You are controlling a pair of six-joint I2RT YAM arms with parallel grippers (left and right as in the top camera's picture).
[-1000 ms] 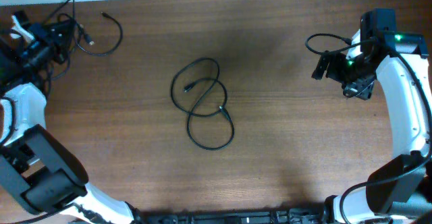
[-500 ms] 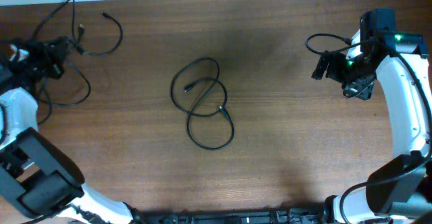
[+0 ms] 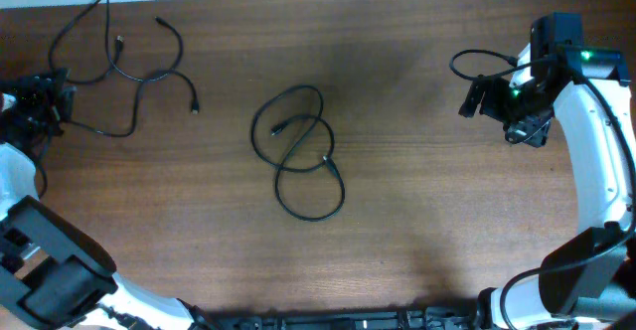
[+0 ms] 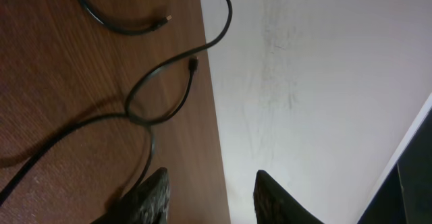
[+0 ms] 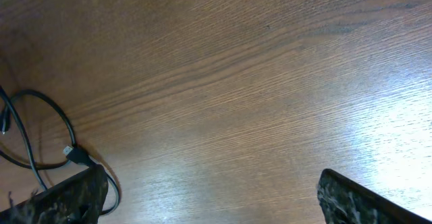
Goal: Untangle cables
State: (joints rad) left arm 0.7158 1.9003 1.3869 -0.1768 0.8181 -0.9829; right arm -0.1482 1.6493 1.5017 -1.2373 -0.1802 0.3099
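Two thin black cables (image 3: pixel 149 79) lie spread and crossing at the table's far left; one end (image 3: pixel 194 106) points toward the middle. My left gripper (image 3: pixel 52 96) is at the left edge beside them, open and empty. In the left wrist view a cable (image 4: pixel 192 65) loops ahead of the open fingers (image 4: pixel 212 183) and runs under the left finger. A third black cable (image 3: pixel 326 163) lies in crossing loops at the table's middle. My right gripper (image 3: pixel 475 98) hovers at the right, wide open (image 5: pixel 212 197) and empty. The middle cable's end (image 5: pixel 73 155) shows at the lower left of the right wrist view.
The brown wooden table (image 3: pixel 417 201) ends at a back edge (image 4: pixel 209 96) just past the left cables, with white floor beyond. The right arm's own wire loop (image 3: pixel 467 67) hangs by its wrist.
My left gripper moved left and toward the front, drawing the bunched left cables out into a spread shape; one end now reaches further right. The right arm and middle cable stayed still.
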